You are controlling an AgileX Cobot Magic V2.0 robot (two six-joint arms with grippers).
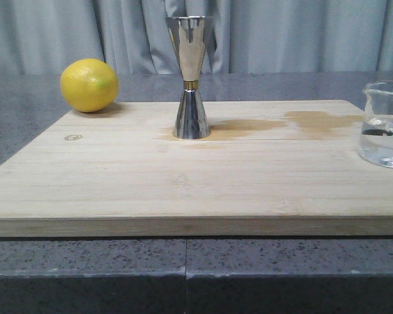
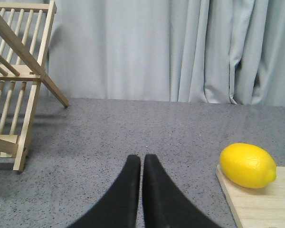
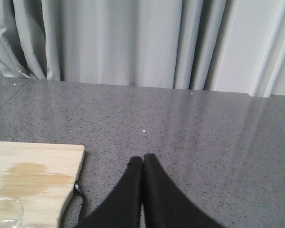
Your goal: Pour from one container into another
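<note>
Left gripper (image 2: 141, 159): our jaws were pressed together, holding nothing, over bare countertop (image 2: 133, 128).
Right gripper (image 3: 143, 160): our jaws were likewise together and empty.
Beaker (image 1: 385, 124): stood just beside and behind our right jaws on the cutting board (image 1: 183, 176), holding clear liquid.
Jigger (image 1: 190, 77): stood upright farther off, well apart from both jaws.
Lemon (image 2: 248, 165): lay beside our left jaws.
Wet stain (image 1: 301, 122): lay between jigger and beaker.
Procedure, as we judged: open right jaws, grip beaker level, carry slowly, tip spout over jigger's mouth.
</note>
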